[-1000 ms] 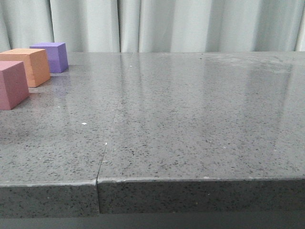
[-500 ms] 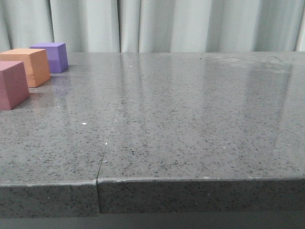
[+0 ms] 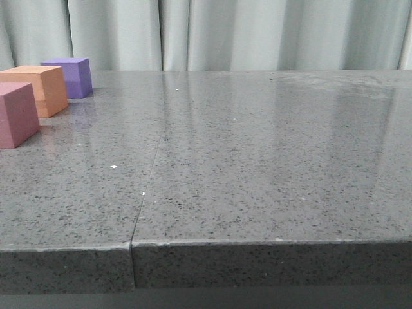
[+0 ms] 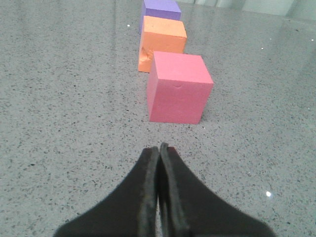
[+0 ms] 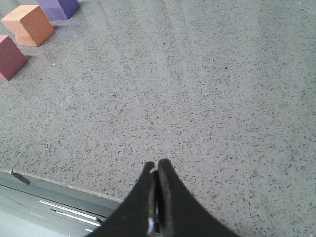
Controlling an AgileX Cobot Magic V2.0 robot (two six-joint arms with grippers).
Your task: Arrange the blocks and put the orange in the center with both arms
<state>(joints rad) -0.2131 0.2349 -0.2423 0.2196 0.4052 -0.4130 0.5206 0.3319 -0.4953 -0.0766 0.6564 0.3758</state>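
Nearest in the left wrist view, the left end effector [image 4: 159, 150] has its two black fingers pressed together tip to tip, with nothing between them, above the speckled grey counter [image 3: 257, 167]. Just beyond the tips, apart from them, sits the pink block [image 4: 177, 89], resting flat on the counter. Behind it comes the orange block [image 4: 162, 43], close to the pink one, though whether they touch cannot be told; a small crease mark shows on its shaded side face. Farthest in the line is the purple block [image 4: 160, 10], partly hidden behind the orange one.

The right end effector [image 5: 157, 168] is likewise closed on nothing, its fingers meeting at the tips over the counter near the front edge. It is well apart from the three blocks, which show far off in its view: pink [image 5: 10, 57], orange [image 5: 28, 23], purple [image 5: 59, 7].

In the front view the row stands at the counter's left side, pink [image 3: 16, 114] nearest, orange [image 3: 40, 89] in the middle, purple [image 3: 69, 76] farthest, with a pale pleated curtain [image 3: 244, 32] behind the counter's far edge
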